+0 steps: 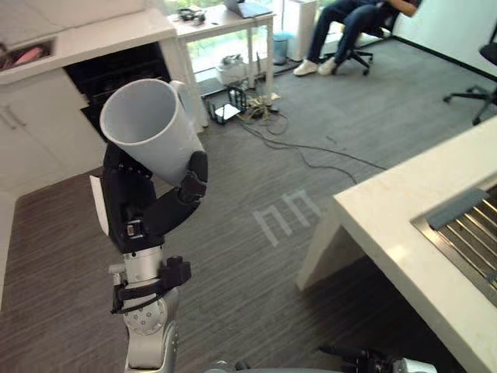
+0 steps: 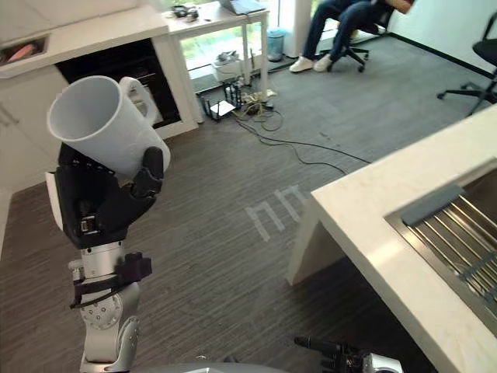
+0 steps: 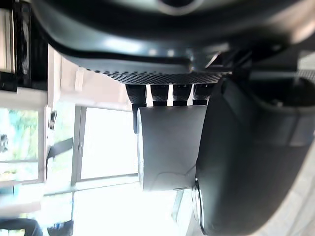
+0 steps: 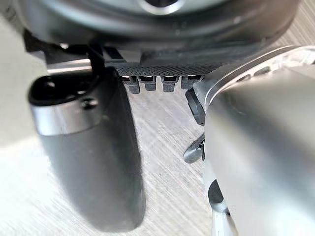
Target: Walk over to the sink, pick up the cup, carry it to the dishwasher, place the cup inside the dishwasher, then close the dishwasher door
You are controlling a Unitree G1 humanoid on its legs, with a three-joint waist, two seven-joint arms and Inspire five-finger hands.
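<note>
**Cup in the left hand, dishwasher ahead to the left**

The robot's dark left hand (image 1: 144, 210) is raised in front of the body, with its fingers and thumb curled round the lower part of a plain white ceramic cup (image 1: 151, 128). The cup is tilted. Its open mouth points up and to the near left, its base sits down in the hand, and its handle is on the far side. The left wrist view shows the white wall pressed against the palm.

Directly beyond the cup, far and slightly left, is a dark open cavity under a white worktop (image 1: 109, 74), which I take to be the dishwasher. A stretch of dark wood-grain floor (image 1: 233, 280) lies between the two. The cup's long axis already leans roughly toward that opening, but the carry looks like a walk forward with a turn to the left.

The right hand (image 2: 338, 357) hangs low at the near right, and it is open and empty. The pale stone counter (image 1: 388, 225) with the steel sink (image 1: 466, 225) stands to the right, well apart from the cup.
</note>
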